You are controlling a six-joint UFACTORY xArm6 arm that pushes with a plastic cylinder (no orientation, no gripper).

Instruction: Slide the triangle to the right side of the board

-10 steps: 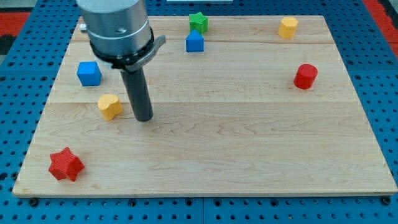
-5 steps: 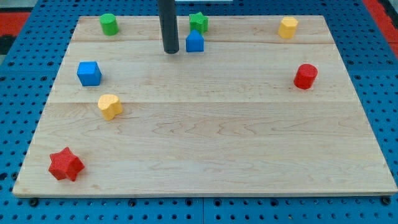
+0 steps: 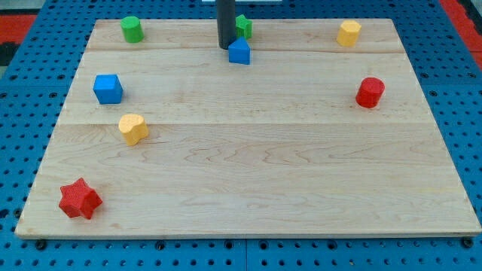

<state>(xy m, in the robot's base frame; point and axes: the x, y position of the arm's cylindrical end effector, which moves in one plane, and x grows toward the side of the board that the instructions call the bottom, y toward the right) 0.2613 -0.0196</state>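
Observation:
The blue triangle block [image 3: 239, 52] sits near the top middle of the wooden board [image 3: 248, 173]. My tip [image 3: 226, 47] stands right against its upper left side, touching or almost touching it. A green star block [image 3: 243, 26] lies just above the triangle, partly hidden behind the rod.
A green cylinder [image 3: 132, 29] is at the top left. A blue cube [image 3: 108, 88] and a yellow heart [image 3: 133, 129] lie at the left. A red star [image 3: 79, 199] is at the bottom left. A yellow hexagon [image 3: 349, 33] and a red cylinder [image 3: 370, 92] are at the right.
The rod has moved from the left middle up toward the view's top and then right, onto the blue triangle's left side. The triangle has shifted slightly right and down.

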